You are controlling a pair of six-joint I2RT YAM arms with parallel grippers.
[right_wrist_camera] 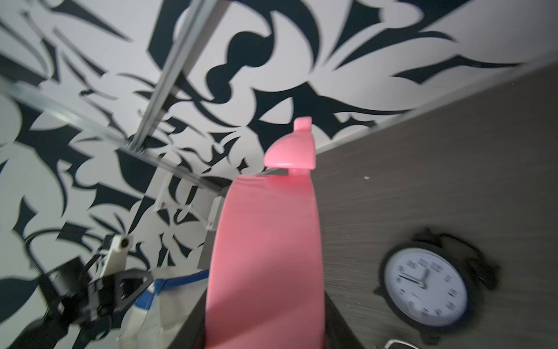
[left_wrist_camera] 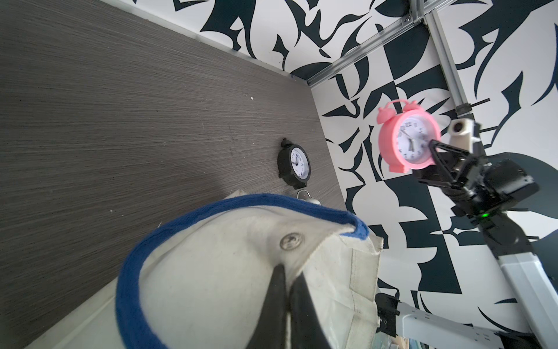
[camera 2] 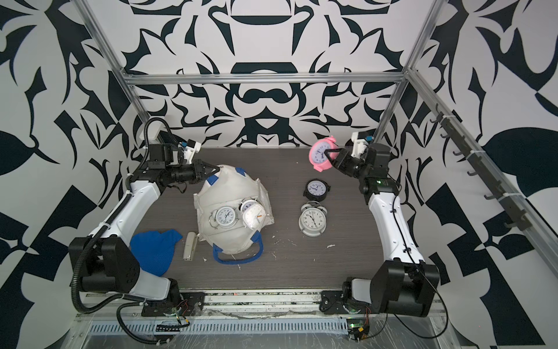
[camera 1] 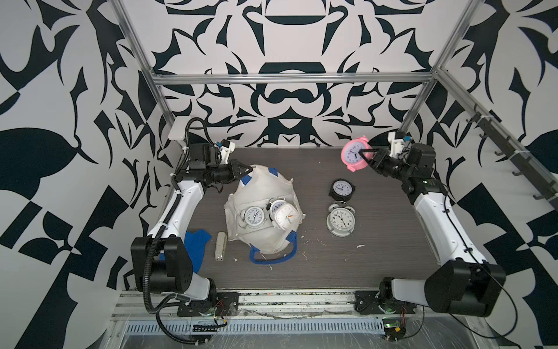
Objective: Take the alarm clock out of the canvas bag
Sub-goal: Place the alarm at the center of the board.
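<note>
Above the far right corner of the worktop: pink plastic twin-bell alarm clock [camera 1: 353, 154] [camera 2: 320, 153] [left_wrist_camera: 407, 142], held in the air clear of the dark grey wood-grain worktop [camera 1: 383, 247], its white dial facing the cameras in both top views.
Right jaws: closed partway around the pink clock's body from its right side; the right wrist view shows its pink rim [right_wrist_camera: 265, 256] filling the space between them.
Left jaws: pinched fully together on the far rim of the off-white boxy canvas bag with blue handles [camera 1: 265, 185] [camera 2: 232, 184]; the left wrist view shows them closed on the cloth [left_wrist_camera: 211, 272] just beside a metal snap, lifting that edge.
Bag position: left of centre on the worktop, well apart from the pink clock.
Bag contents: white round twin-bell clock [camera 1: 253, 216], a white squarish clock with an orange hand [camera 1: 287, 215] and a third clock partly hidden behind it, all in the open mouth.
Near handle: blue loop [camera 1: 271, 261] lying flat on the worktop.
Right half of worktop: black round clock [camera 1: 342, 189] and, just beside it on the near side, a pale grey twin-bell clock [camera 1: 340, 219] lying face up.
Left of the bag: slim beige oblong object [camera 1: 220, 245], then a crumpled blue cloth [camera 1: 196, 238].
</note>
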